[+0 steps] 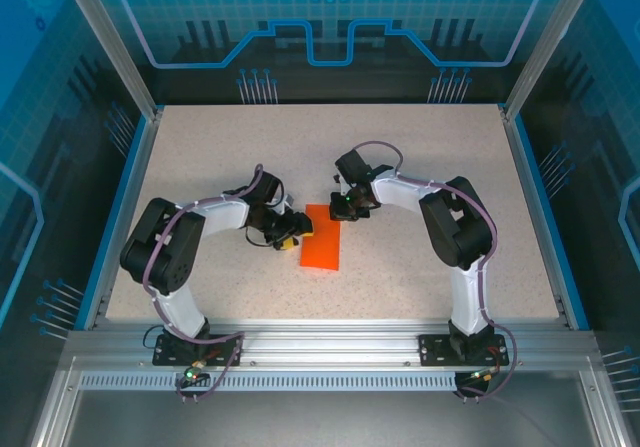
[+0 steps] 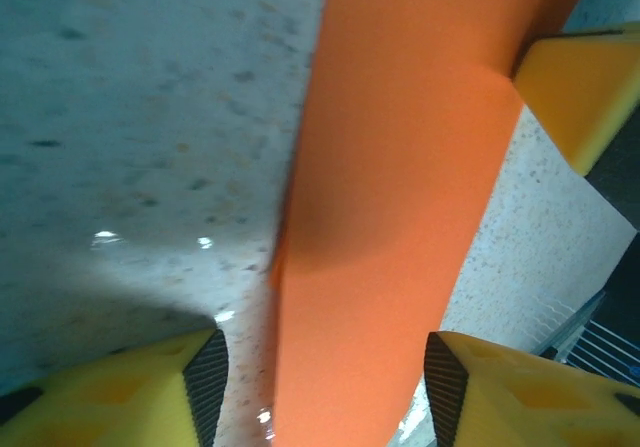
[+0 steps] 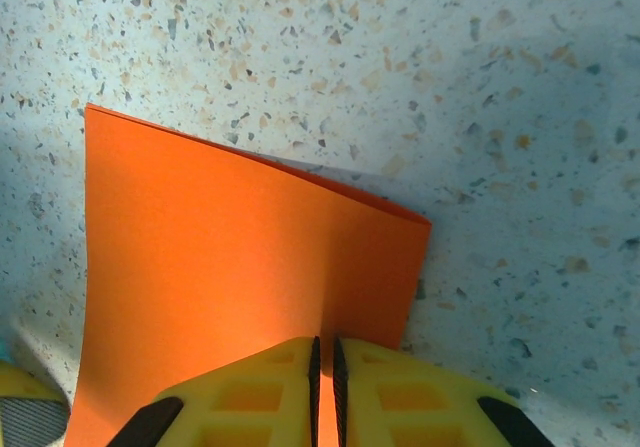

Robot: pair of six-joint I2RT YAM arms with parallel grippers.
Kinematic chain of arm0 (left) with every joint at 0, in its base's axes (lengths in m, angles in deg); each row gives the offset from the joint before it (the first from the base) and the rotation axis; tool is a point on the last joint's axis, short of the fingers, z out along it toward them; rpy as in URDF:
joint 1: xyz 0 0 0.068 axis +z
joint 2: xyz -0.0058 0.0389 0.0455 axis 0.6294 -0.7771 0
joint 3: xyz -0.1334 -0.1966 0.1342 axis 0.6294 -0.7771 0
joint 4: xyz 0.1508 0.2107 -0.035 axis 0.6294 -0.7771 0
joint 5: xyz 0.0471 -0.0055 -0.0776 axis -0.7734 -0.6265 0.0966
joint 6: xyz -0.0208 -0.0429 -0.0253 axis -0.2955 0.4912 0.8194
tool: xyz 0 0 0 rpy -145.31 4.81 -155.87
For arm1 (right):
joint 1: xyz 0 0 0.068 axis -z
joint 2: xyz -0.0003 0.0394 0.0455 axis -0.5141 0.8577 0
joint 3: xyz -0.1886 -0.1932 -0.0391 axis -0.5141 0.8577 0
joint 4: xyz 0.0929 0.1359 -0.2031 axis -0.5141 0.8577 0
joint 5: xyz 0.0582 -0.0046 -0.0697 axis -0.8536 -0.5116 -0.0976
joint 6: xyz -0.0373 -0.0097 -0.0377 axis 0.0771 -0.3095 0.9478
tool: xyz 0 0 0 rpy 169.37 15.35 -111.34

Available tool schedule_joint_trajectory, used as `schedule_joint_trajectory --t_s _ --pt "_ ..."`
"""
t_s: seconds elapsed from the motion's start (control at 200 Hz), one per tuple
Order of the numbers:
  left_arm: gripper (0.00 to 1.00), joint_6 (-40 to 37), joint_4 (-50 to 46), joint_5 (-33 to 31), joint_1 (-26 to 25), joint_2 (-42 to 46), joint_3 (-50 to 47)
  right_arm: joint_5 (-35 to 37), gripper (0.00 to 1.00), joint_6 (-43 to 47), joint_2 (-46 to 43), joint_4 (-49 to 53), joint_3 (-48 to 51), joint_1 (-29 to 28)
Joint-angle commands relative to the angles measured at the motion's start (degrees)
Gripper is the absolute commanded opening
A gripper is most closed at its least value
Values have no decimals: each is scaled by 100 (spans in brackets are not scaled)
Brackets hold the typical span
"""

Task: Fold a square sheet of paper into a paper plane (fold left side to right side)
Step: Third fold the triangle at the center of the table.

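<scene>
The square sheet of paper [image 1: 322, 239] lies on the table folded into a narrow orange rectangle. In the right wrist view its far edge shows two layers [image 3: 230, 267]. My left gripper [image 1: 292, 233] is at the sheet's left edge. Its jaws stand open on either side of the orange strip [image 2: 400, 217], and the ribbed pads [image 2: 207, 382] are clear of it. My right gripper [image 1: 350, 205] is at the sheet's far right corner, shut to a thin slit [image 3: 324, 367], with its tips down on the paper. The paper plane is not formed.
The speckled tabletop [image 1: 440, 157] has free room all round the paper. Blue rails [image 1: 128, 187] and clear walls fence the table. The right gripper's yellow finger [image 2: 580, 87] shows in the left wrist view, and a left finger [image 3: 25, 412] shows in the right wrist view.
</scene>
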Motion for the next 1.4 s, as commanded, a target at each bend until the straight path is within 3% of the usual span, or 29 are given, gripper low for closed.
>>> schedule_joint_trajectory --t_s 0.0,0.33,0.485,0.67,0.915,1.215,1.396 --pt "56 29 180 380 -223 -113 -56 -39 14 72 87 57 27 -86" --pt "49 116 149 220 -290 -31 -195 -33 15 72 70 15 61 -86" --pt "35 192 61 170 -286 22 -211 -13 16 139 -69 -153 158 -86" --pt "11 444 -124 100 -291 140 -249 -9 31 451 -410 -560 309 -86" --pt "3 748 -370 116 -291 371 -254 154 51 1166 -1506 -1068 1023 -166" --pt "1 767 -720 263 -291 339 -59 1035 71 1855 -3349 -1510 2763 -1373" --pt "0 807 -749 358 -291 226 12 1546 80 1883 -3818 -1722 3497 -2203"
